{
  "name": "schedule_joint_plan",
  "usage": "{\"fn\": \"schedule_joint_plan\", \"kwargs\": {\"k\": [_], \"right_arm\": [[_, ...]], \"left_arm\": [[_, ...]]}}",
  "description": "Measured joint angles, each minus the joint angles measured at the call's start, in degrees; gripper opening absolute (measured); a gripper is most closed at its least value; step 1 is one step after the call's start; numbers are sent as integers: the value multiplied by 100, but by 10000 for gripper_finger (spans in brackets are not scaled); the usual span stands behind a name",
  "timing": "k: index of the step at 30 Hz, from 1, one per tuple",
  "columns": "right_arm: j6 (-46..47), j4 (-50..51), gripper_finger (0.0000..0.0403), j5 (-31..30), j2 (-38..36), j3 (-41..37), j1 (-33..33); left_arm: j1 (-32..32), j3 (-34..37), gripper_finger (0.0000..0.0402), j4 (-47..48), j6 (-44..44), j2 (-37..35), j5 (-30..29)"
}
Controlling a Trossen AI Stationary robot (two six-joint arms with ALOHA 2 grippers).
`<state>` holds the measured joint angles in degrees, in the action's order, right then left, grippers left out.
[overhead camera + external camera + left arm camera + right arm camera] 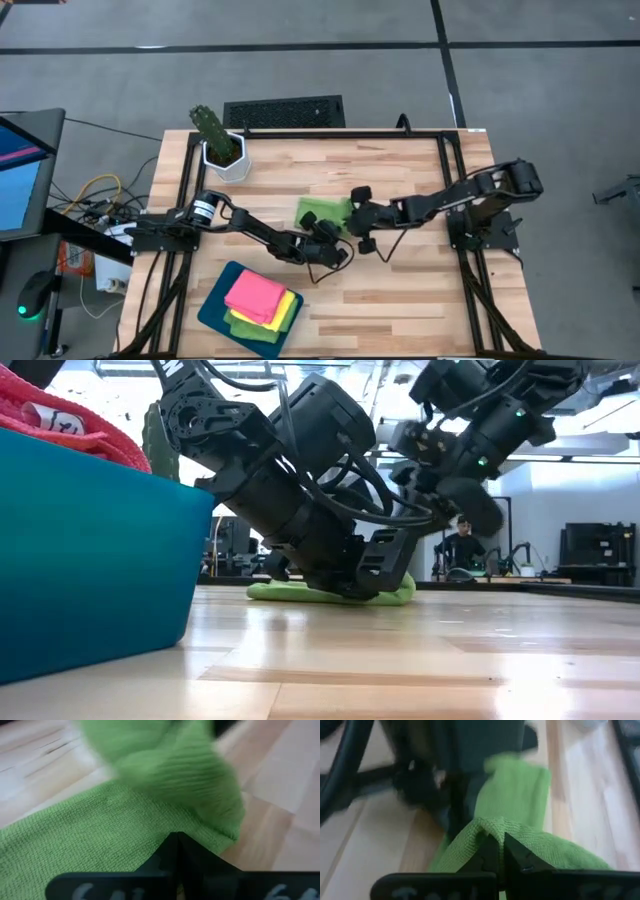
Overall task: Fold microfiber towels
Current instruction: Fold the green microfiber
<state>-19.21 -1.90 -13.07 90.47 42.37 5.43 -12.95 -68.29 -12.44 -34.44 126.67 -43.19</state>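
Observation:
A lime green towel (318, 210) lies on the wooden table near its middle, also seen in the low view (290, 592). My left gripper (335, 242) is shut, low on the towel's near edge (177, 840). My right gripper (499, 840), coming from the table's right (352, 214), is shut on a raised fold of the same towel. A dark teal tray (212, 305) at the near left holds a stack with a pink towel (255, 293) on top, then yellow (287, 305) and green ones. My left gripper sets its shut fingertips (176, 851) down on the flat green cloth near its edge (150, 845), slanting down from the table's left. Whether any cloth is pinched between them I cannot tell. That part of the towel lies flat on the table. My right gripper pinches a raised fold of the towel (485, 827) between its two fingers, slanting down from the table's right. The cloth drapes over both sides of the fingertips. The fold is lifted off the table, and the rest of the towel (517, 790) trails down to it.
A white pot with a cactus (222, 150) stands at the far left of the table. Black frame rails (455, 200) run along the table's sides. Bare wood (400, 300) lies at the near right. In the low view a person (462, 545) sits in the room behind.

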Motion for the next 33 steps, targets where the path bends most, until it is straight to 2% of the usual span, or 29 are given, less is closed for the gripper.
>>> {"fn": "schedule_joint_plan", "kwargs": {"k": [6,12,17,21,28,33], "right_arm": [[-298,-466,29,25,80,11,-37],[-511,-462,24,47,82,11,-149],[-589,-600,26,121,80,11,-220],[-587,-779,31,151,77,11,-203],[-525,-802,24,274,77,11,-35],[-480,-980,27,277,71,11,114]], "left_arm": [[-36,-22,0,-143,778,-57,287],[-227,-248,0,345,1582,-387,684],[-353,-417,0,1276,1627,-781,733],[-405,-452,0,1392,1584,-940,431],[-376,-435,0,1365,1132,-530,992],[-503,-442,0,1434,1123,-436,727]]}}
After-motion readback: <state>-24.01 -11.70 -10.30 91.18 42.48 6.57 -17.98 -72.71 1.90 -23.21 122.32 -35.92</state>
